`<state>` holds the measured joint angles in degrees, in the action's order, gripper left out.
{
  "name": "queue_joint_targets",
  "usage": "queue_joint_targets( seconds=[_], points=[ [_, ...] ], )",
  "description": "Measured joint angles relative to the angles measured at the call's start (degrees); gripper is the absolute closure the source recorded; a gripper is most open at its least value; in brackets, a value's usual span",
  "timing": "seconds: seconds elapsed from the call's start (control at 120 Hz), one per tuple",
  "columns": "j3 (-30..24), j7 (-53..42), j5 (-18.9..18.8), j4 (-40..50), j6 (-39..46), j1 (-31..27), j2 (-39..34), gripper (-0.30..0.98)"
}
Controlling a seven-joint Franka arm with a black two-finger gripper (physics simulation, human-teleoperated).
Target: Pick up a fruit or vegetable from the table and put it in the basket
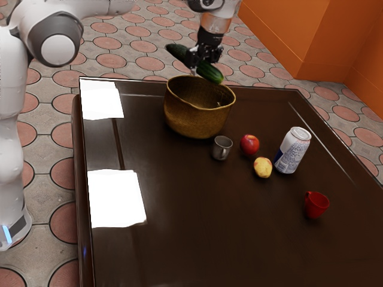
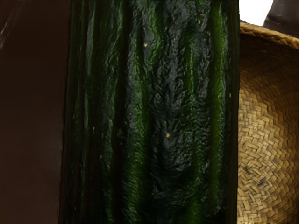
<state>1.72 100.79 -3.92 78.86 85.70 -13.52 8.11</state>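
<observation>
In the exterior view my gripper is shut on a dark green cucumber, held above the far rim of the woven basket. The cucumber slants, its right end lower and over the basket's opening, its other end reaching out past the rim. The wrist view has the cucumber close under my hand, with the woven inside of the basket beside it. A red apple and a yellow fruit lie on the table.
A small metal cup stands close to the basket on the dark table. Toward the exterior view's right are a white and blue can and a red mug.
</observation>
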Motion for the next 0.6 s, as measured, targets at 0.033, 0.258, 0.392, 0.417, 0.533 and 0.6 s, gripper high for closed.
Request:
queue_joint_targets(
  seconds=[0.033, 0.258, 0.392, 0.417, 0.533, 0.6],
  points=[
    [0.01, -0.55, -0.01, -0.22, 0.15, 0.1, 0.44, 0.5],
    [0.53, -3.92, 2.1, 0.25, 1.25, -0.88, 3.39, 0.5],
    [0.57, -5.4, 2.85, 0.33, 1.71, -0.82, 3.98, 0.5],
    [0.57, -5.64, 2.93, 0.34, 1.77, -0.81, 3.99, 0.49],
    [0.49, -6.63, 4.61, 0.35, 2.19, -0.55, 3.97, 0.24],
    [0.5, -7.14, 5.18, 0.35, 2.38, -0.49, 3.9, 0.15]
  ],
)
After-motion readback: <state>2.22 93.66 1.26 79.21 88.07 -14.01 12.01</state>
